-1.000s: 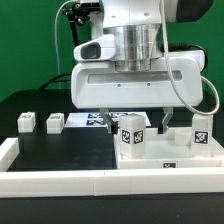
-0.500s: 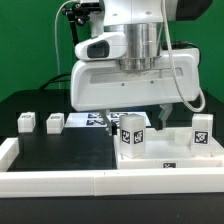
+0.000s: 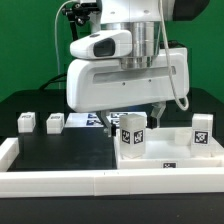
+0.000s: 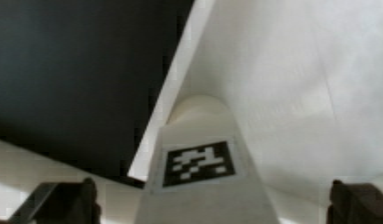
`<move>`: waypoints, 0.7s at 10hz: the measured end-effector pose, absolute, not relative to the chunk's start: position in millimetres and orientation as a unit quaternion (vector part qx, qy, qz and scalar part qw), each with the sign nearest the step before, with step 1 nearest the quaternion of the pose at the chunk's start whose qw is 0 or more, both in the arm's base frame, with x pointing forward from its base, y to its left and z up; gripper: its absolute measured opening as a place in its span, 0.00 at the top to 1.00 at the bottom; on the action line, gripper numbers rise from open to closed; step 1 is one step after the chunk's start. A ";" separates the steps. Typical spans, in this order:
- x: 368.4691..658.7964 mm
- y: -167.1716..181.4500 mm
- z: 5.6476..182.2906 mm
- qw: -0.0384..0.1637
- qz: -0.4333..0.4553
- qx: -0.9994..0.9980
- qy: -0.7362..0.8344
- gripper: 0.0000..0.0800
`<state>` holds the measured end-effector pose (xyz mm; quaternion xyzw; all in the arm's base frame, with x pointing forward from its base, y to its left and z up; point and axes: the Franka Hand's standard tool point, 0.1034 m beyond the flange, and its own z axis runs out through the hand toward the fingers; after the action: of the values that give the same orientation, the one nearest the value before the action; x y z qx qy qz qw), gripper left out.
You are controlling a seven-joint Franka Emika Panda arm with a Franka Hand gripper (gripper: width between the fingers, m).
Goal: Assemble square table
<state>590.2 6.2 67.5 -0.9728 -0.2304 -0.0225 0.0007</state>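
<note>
Tool [image 4: 209, 205] spread wide, empty, over small white tagged plastic post [image 4: 202, 160] on large white square plastic slab [image 3: 170, 158]; post likely light, rigid, slick: grip flat sides

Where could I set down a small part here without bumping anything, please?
The black surface between the two loose posts, the front rail and the slab is bare. The slab is crowded: two upright posts, the gripper over one.
</note>
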 end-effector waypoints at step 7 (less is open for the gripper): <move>590.0 5.9 67.0 0.001 -0.022 -0.977 -0.212 0.64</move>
<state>590.0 5.9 67.0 -0.9771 -0.2118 -0.0221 0.0015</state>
